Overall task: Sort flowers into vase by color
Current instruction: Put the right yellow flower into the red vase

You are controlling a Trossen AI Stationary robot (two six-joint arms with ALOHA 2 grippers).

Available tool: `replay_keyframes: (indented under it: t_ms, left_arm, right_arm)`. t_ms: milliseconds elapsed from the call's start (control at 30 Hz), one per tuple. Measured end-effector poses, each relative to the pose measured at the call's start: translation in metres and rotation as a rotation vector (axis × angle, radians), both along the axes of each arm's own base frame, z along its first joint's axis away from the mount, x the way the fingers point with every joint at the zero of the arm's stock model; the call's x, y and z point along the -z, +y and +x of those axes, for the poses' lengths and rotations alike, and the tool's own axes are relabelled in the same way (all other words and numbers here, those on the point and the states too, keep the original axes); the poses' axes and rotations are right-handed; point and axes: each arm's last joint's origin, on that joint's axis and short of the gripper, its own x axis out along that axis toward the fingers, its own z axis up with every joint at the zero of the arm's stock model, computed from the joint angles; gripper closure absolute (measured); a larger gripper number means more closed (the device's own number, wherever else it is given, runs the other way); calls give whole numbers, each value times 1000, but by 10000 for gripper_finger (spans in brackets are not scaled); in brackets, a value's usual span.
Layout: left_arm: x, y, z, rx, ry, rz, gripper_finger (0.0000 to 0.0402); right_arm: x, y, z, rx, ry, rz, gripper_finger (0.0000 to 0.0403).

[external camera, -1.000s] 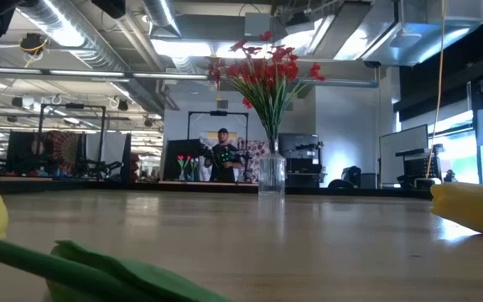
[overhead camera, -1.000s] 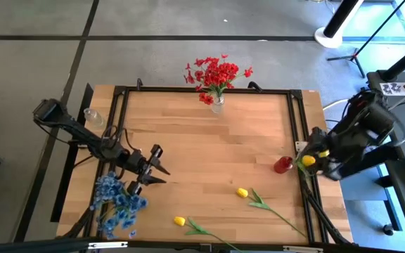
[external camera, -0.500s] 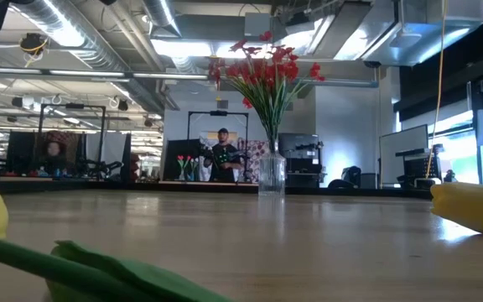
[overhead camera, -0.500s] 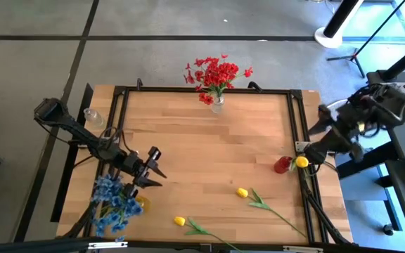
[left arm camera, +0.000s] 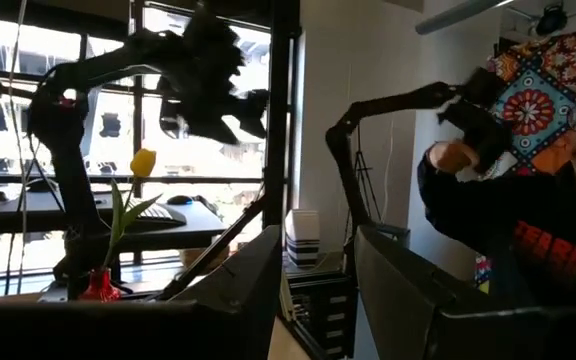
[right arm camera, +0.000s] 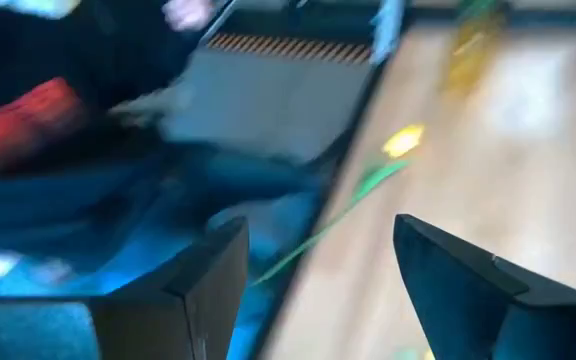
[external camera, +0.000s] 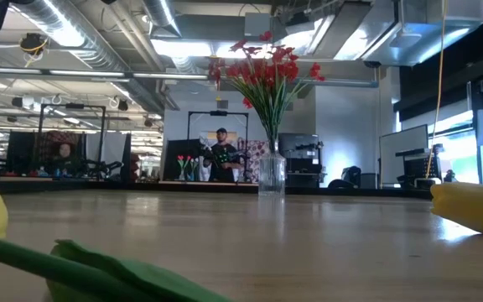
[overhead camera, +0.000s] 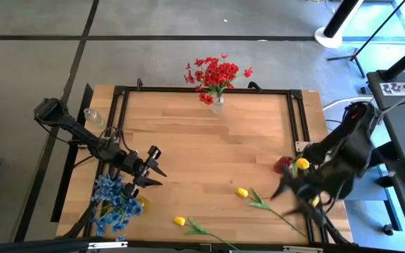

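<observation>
A person [external camera: 221, 157] stands in the room beyond the wooden table [overhead camera: 209, 140].

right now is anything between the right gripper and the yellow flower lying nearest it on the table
Nothing visible does. The right gripper hangs, jaws open, at the table's right edge, and the nearest yellow flower lies just inboard of it on bare wood.
</observation>
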Motion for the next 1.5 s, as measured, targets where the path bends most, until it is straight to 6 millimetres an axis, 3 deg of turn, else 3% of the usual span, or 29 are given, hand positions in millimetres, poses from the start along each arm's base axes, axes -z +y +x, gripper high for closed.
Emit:
replay_keyframes:
  t_ms: [133,267,567,733,833,1000,1167,1300,1500]
  left_arm:
    - [0,0,0,8,11,-24,276]
    - [2,0,1,15,43,-37,276]
    - [6,-1,2,34,82,-45,276]
    - [6,-3,1,59,96,-80,276]
    - [6,-4,0,74,101,-103,276]
    - [5,-9,-3,114,113,-150,276]
    - [5,-18,-9,168,118,-157,276]
    - [4,-25,-14,201,108,-131,276]
    - [5,-32,-19,213,105,-116,276]
  right_arm:
    - [25,33,13,-113,255,90,155]
    - [46,61,9,-69,466,134,155]
    - [108,106,-10,475,623,39,155]
    - [157,130,3,684,552,-65,155]
    - [191,137,21,786,549,-130,155]
    - [241,129,58,949,666,-208,155]
    - [248,107,83,994,721,-266,155]
    - [252,86,92,1004,844,-347,155]
    - [277,58,98,924,1016,-352,158]
